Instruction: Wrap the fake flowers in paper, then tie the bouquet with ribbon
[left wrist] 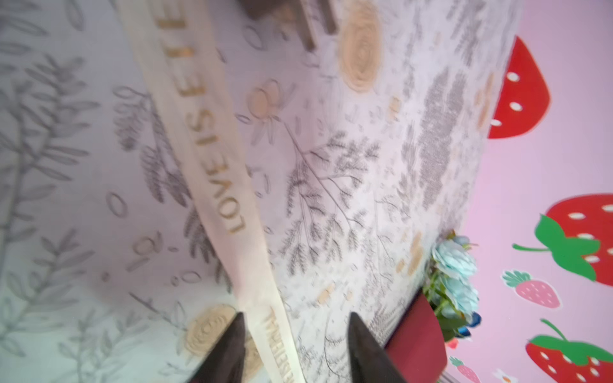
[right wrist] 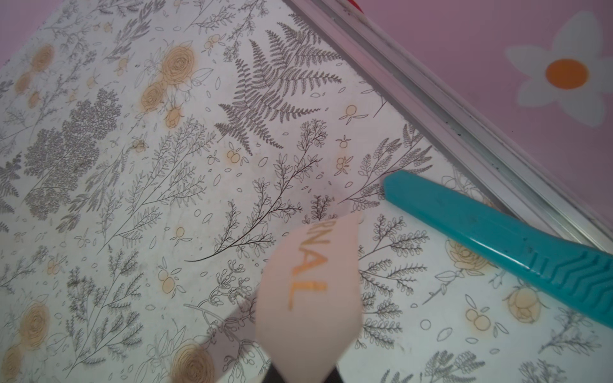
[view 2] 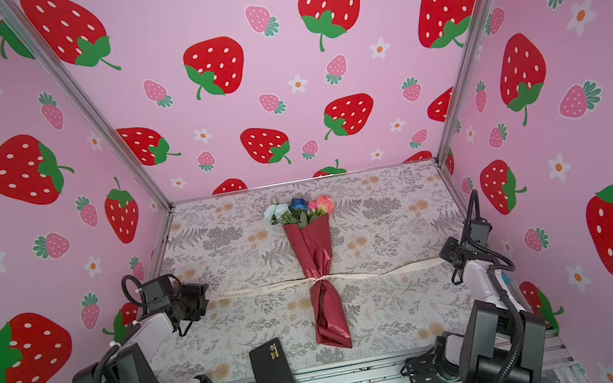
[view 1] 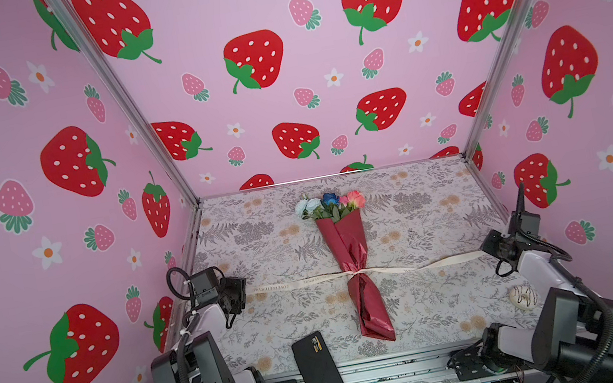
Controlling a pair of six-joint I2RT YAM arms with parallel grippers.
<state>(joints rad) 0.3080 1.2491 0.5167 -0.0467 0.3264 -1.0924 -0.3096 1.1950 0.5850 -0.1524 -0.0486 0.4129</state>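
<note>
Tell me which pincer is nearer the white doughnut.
Right. The right pincer, shut on the ribbon end, is just beyond the doughnut on the same side. The left pincer is far off, on the other side of the bouquet.
</note>
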